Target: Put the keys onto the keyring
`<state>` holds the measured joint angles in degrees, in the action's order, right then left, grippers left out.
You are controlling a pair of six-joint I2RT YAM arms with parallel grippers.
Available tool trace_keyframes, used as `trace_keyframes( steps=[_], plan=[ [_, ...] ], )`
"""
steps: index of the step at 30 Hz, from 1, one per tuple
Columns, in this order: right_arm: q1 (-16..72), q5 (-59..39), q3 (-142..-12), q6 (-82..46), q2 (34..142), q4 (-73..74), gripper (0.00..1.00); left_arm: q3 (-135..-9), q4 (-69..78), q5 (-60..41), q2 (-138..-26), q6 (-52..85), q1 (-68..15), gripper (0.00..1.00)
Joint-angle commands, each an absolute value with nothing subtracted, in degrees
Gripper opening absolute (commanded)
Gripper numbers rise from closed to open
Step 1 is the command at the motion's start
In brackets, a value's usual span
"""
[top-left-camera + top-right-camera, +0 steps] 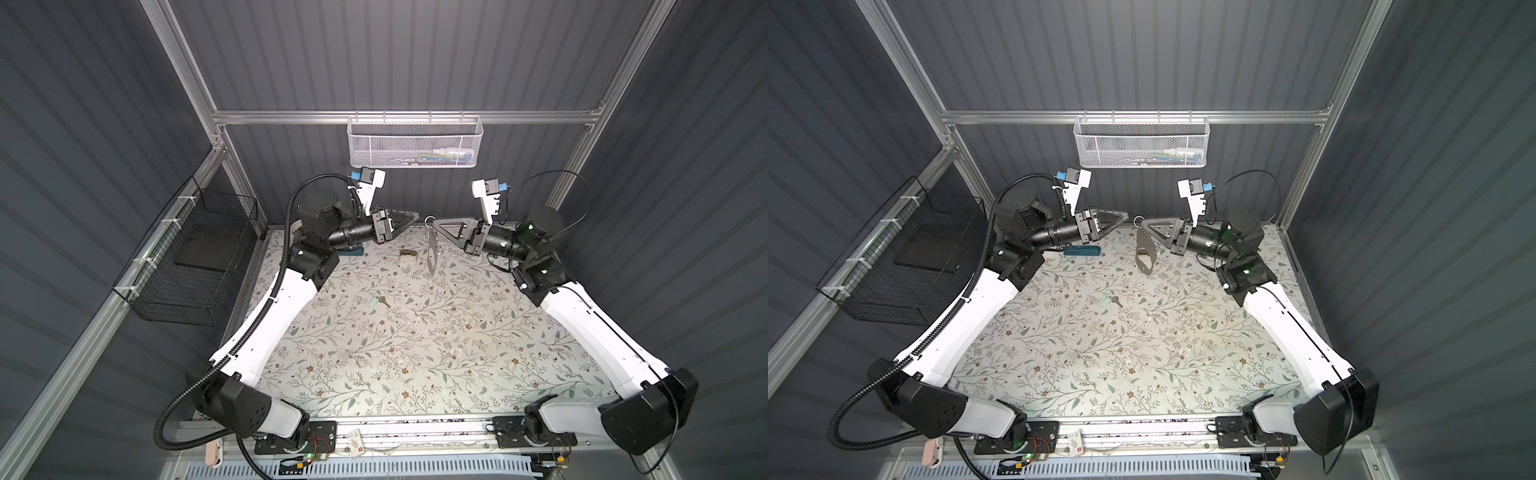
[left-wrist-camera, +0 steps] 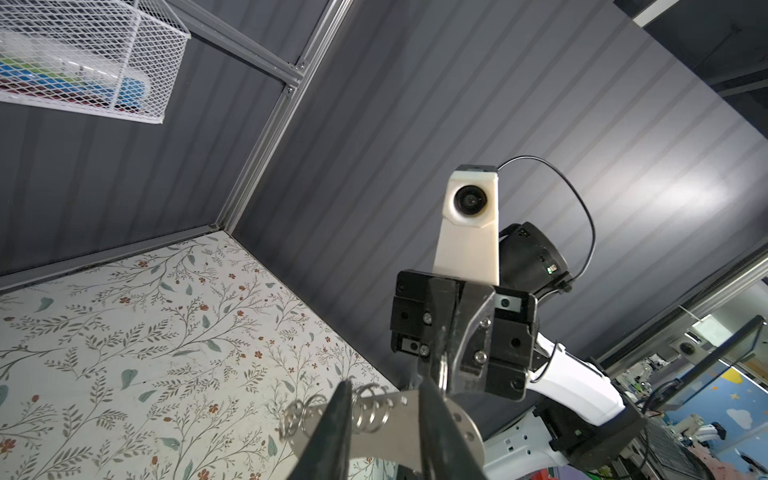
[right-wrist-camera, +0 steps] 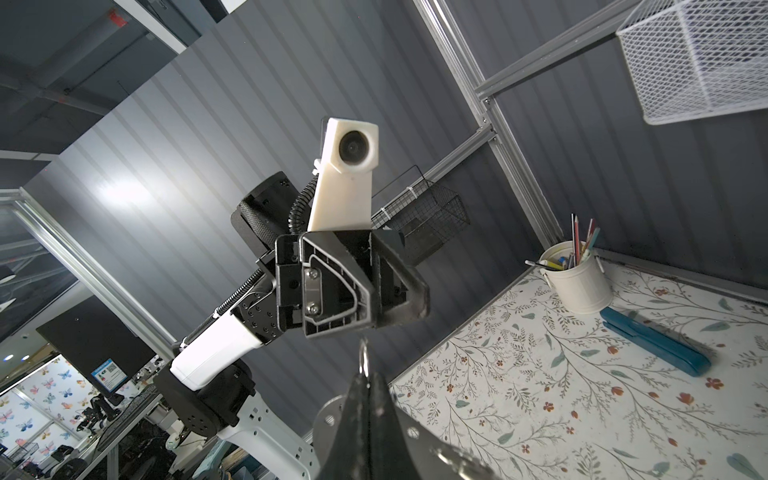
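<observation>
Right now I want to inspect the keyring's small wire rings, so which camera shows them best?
The left wrist view: the wire rings along the keyring sit close in the foreground, coils distinct. Both top views show the keyring dangling small from the right pincer, rings barely visible. The right wrist view catches one ring edge-on.

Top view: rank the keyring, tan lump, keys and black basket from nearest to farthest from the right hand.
1. keyring: pinched in the right hand, hanging below it.
2. tan lump: on the table, just left of the hanging keyring.
3. keys: on the table, nearer its middle.
4. black basket: hung at the far left side, plainly farthest.
</observation>
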<state>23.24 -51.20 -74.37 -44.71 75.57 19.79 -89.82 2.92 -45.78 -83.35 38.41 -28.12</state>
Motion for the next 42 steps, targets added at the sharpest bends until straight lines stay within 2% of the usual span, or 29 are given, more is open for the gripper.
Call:
trace_keyframes(
  steps=[1,15,26,30,36,38,40,42],
  plan=[
    [23.1,-51.1,-74.7,-45.0,75.9,21.8,0.0,-90.1,5.8,-48.0,-83.2,39.5,-29.0,0.29],
    [23.1,-50.9,-74.2,-44.7,75.7,21.1,0.0,-91.7,3.6,-48.0,-84.5,36.9,-31.6,0.24],
    [23.1,-50.7,-73.6,-44.3,75.3,20.6,0.0,-91.0,6.4,-50.1,-84.8,39.0,-31.5,0.12],
    [23.1,-50.6,-73.6,-44.1,75.3,20.3,0.0,-91.2,5.9,-49.9,-85.0,39.0,-31.6,0.01],
    [23.1,-50.4,-73.4,-43.7,75.0,19.8,0.0,-91.9,2.1,-48.4,-84.8,36.7,-31.7,0.0],
    [23.1,-50.2,-73.6,-43.1,74.7,18.9,0.05,-91.9,1.6,-47.8,-84.7,36.2,-31.7,0.0],
    [23.0,-49.9,-73.6,-42.0,74.2,17.5,0.18,-92.0,0.8,-47.5,-84.6,35.5,-31.6,0.0],
    [22.3,-49.5,-73.7,-41.2,73.3,15.7,0.23,-92.4,-0.7,-46.9,-84.6,34.3,-31.6,0.0]
  ],
)
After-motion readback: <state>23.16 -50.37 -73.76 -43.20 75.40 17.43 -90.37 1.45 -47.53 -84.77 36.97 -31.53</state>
